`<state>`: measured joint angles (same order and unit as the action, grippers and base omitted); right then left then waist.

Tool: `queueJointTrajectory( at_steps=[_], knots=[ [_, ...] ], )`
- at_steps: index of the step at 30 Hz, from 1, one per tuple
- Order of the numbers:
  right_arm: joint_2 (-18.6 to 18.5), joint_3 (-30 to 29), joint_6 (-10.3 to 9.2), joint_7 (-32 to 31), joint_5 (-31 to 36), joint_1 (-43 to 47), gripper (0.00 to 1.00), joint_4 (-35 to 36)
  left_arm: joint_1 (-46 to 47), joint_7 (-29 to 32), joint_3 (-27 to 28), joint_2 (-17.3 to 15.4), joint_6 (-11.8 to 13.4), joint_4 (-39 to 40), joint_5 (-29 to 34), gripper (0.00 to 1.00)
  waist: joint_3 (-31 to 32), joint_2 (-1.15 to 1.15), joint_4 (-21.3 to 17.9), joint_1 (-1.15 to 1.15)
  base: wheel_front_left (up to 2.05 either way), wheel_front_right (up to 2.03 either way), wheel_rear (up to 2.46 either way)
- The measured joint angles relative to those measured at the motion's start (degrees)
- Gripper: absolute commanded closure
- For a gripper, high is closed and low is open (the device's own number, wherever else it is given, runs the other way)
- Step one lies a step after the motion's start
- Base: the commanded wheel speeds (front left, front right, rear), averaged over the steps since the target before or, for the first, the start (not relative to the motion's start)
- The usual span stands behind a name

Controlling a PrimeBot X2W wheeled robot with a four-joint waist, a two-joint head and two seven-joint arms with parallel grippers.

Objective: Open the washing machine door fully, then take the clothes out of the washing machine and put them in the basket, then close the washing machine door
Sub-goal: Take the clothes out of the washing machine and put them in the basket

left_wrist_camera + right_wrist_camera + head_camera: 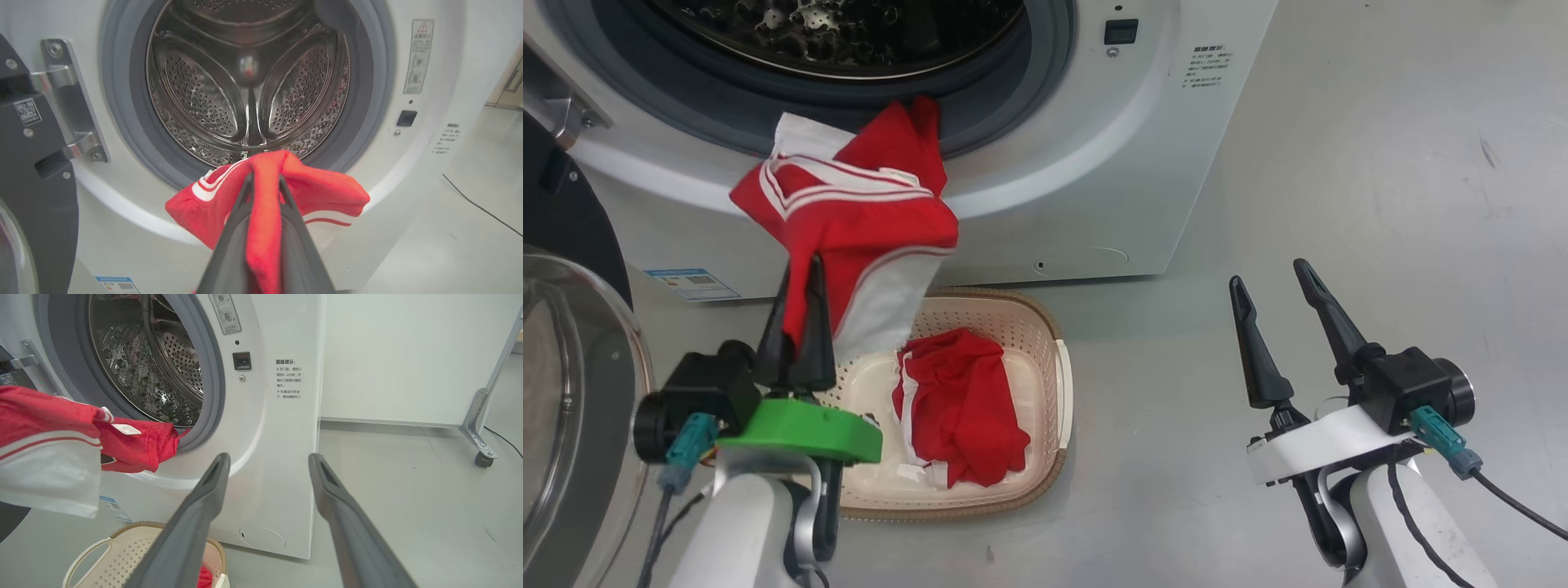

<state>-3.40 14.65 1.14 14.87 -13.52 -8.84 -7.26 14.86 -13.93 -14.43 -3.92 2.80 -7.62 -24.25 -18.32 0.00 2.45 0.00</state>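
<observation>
Lower left in the head view, the left tool (805,278) is clamped on a fold of a red garment (866,220), its 2 dark fingers pinched nearly together with cloth between them. At lower right, the right tool (1267,273) hangs over the floor (1339,163) holding nothing, fingers spread wide.

The pinch takes only a narrow fold, so a quick swing could let the cloth slide free. Its white hem hangs above the upper-left corner of the basket (1005,296), so it might land across the brown rim or on the floor. The open washing machine door (572,392), at the left edge beside the left arm, could be knocked. Farther back, the garment's far end appears to rest on the grey rubber ring (1058,49) at the mouth of the washing machine (1111,188), and a pull away could drag or catch it there.

The held piece is bright red with white stripes and a broad white hem, bunched and drooping, and a small label shows in the right wrist view. 1 more red garment (960,408) lies crumpled in the basket. Beyond, the perforated steel drum (249,81) glints.
</observation>
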Motion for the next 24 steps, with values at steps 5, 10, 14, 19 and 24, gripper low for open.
queueJointTrajectory(
  at_steps=[5, 10, 14, 19, 24],
  knots=[
    [0.0, 0.3, 0.33, 0.0, 0.1, 0.0, 0.00, 0.1, -2.8, 1.7, -1.5, 0.7, -0.1, -3.1, -2.5, 1.00, -0.3, 0.00, -0.2, 0.00, 0.00, 0.00, 0.00],
    [0.0, 0.7, 0.57, 0.0, 0.6, 0.0, 0.00, 0.5, -3.1, 2.8, -2.5, 0.9, -0.4, -5.7, -3.4, 1.00, -1.0, 0.00, -0.6, 0.00, 0.00, 0.00, 0.00],
    [0.0, 0.9, 0.80, 0.0, 0.6, 0.0, 0.00, 0.8, -3.1, 3.9, -2.9, 1.0, -0.7, -8.9, -5.2, 1.00, -2.0, 0.00, -1.1, 0.00, 0.00, 0.00, 0.00],
    [0.0, 0.9, 0.80, 0.0, 0.7, -0.1, 0.00, 1.4, -3.0, 5.1, -3.2, 1.1, -1.0, -12.8, -6.1, 1.00, -3.6, 0.00, -1.9, 0.00, 0.00, 0.00, 0.00],
    [0.0, 1.1, 0.82, 0.0, 1.1, -0.3, 0.00, 2.1, -0.8, 6.9, -3.8, 1.1, -1.0, -17.6, -6.2, 1.00, -5.8, 0.00, -2.8, 0.00, 0.00, 0.00, 0.00]
  ],
)
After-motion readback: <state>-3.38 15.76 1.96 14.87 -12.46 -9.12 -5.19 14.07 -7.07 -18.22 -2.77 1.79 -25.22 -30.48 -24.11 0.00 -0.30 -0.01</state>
